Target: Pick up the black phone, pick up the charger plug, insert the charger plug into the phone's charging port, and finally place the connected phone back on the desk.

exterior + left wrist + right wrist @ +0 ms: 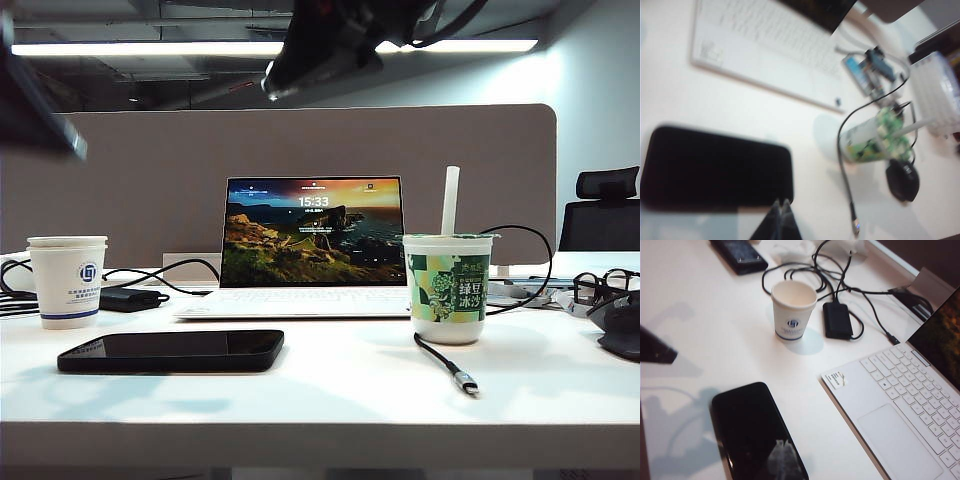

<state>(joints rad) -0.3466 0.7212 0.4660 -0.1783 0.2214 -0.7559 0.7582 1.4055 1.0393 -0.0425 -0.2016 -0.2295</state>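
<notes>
The black phone (170, 350) lies flat, screen up, on the white desk (330, 400), front left of the laptop. The charger plug (466, 382) rests on the desk in front of a green drink cup, its thin black cable running back behind the cup. In the left wrist view, my left gripper (781, 205) is shut and empty, hovering over the phone's (715, 167) near edge, with the plug (856, 227) off to one side. My right gripper is shut, high over the phone (755, 432), its pale fingertips showing at the bottom of its own view. In the exterior view only blurred arm parts show, high up.
An open white laptop (312, 240) stands mid-desk. A paper cup (67, 280) and a black adapter brick (130, 298) with cables sit at the left. The green drink cup (447, 288) with a straw is at the right, with glasses (600, 285) and a dark mouse (902, 180) beyond.
</notes>
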